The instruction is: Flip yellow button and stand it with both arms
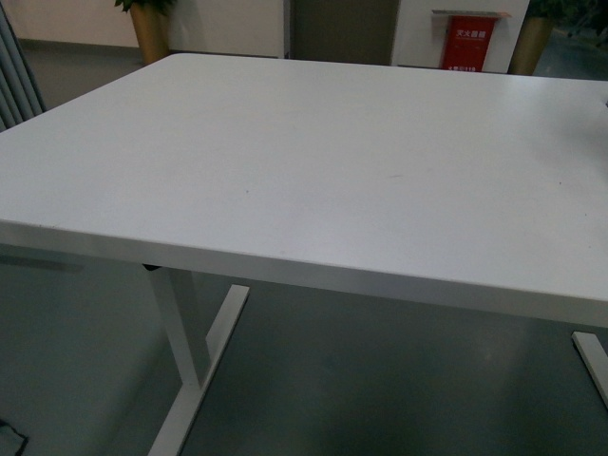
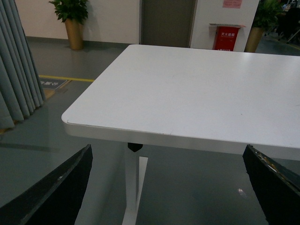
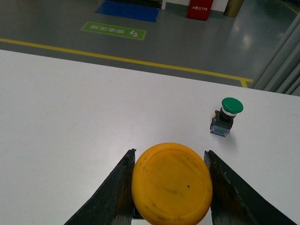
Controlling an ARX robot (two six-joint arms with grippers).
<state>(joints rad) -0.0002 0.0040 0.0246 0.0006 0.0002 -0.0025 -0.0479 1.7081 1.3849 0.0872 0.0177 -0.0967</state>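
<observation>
On the right wrist camera I see the right gripper (image 3: 169, 154) clamped on the yellow button (image 3: 171, 185). Its two black fingers (image 3: 115, 192) sit tight against opposite sides of the round yellow-orange cap, so the opening is only as wide as the cap. The cap faces the camera flat-on and hides the neck and contact block beneath it. I cannot tell whether the button's underside is touching the white table (image 3: 65, 112) or is held just above it. Further out on the same tabletop, well apart from my grip, the green-capped button (image 3: 226, 117) stands upright on its block, cap on top, with nothing touching it. On the left wrist camera the left gripper (image 2: 167, 149) is spread wide. Its dark fingers (image 2: 65, 192) show only at the two lower corners of the frame and there is nothing between them. It hangs off the table's rounded near corner, over the grey floor (image 2: 197, 187), clear of the table edge. The front camera shows me just the tabletop and its white legs.
</observation>
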